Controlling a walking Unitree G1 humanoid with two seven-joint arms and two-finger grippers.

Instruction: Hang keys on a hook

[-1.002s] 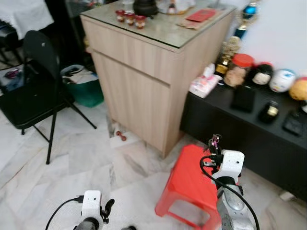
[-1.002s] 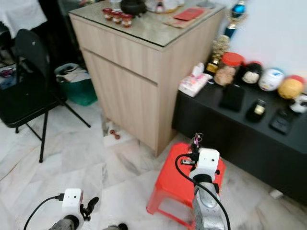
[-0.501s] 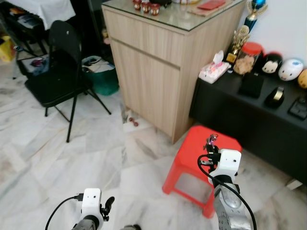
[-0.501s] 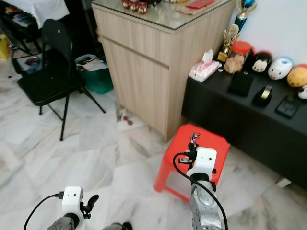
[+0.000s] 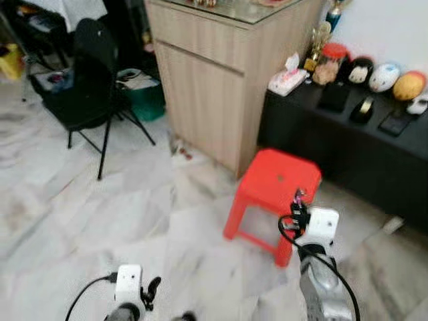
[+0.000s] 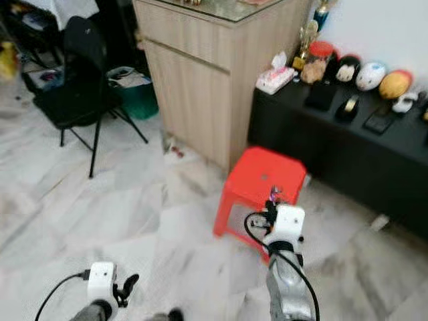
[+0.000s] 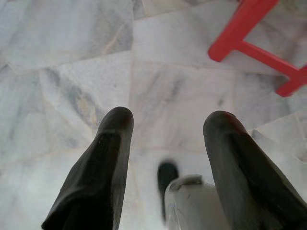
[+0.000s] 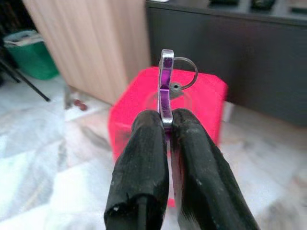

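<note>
Keys (image 8: 165, 86) sit clamped between the right gripper's (image 8: 165, 125) fingers, red stool (image 8: 144, 124) just beyond; left gripper (image 7: 165, 124) hangs spread apart.

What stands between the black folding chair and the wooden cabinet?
In the left eye view, a green bin with papers on top stands on the floor between the black folding chair and the wooden cabinet.
</note>
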